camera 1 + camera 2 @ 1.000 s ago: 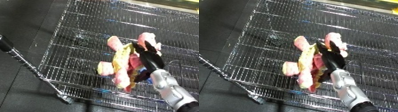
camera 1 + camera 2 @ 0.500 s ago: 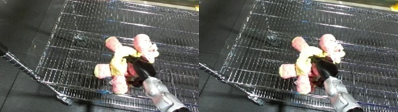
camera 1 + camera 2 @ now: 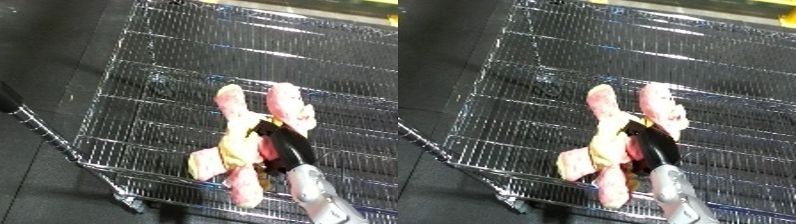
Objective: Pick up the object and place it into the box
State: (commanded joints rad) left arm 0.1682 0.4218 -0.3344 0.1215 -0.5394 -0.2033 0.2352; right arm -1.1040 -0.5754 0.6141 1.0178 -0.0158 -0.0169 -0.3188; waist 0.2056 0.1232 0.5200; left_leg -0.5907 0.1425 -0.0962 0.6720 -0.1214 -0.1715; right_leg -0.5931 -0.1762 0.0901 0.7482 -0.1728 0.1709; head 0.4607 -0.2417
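The right hand (image 3: pixel 282 145) comes up from 5 o'clock on its silver forearm (image 3: pixel 313 192), and its black fingers (image 3: pixel 651 141) are curled around the middle of the plush toy (image 3: pixel 240 150), pinching the soft body between them. The toy, pink limbs with a pale yellow middle, hangs in that grip over the wire bin (image 3: pixel 178 75), low in the view and a little right of centre. Two pink limbs stick up toward 12 and 1 o'clock; two more dangle toward 6 and 7 o'clock, and the lowest one reaches down to the bin's near rim (image 3: pixel 160 187). Whether any part of the toy touches the mesh cannot be told from here. The bin is a silver grid that fills most of the frame, its left edge running from 12 o'clock down to 7 o'clock, its near edge crossing the bottom. Above and to the left of the toy the mesh lies open, a broad stretch of bare wire from 9 round to 1 o'clock. Outside the rim at 9 o'clock is dark floor (image 3: pixel 44 50), and a thin metal bar with a black end (image 3: pixel 9 100) slants down toward the bin's near left corner. The left hand shows nowhere.
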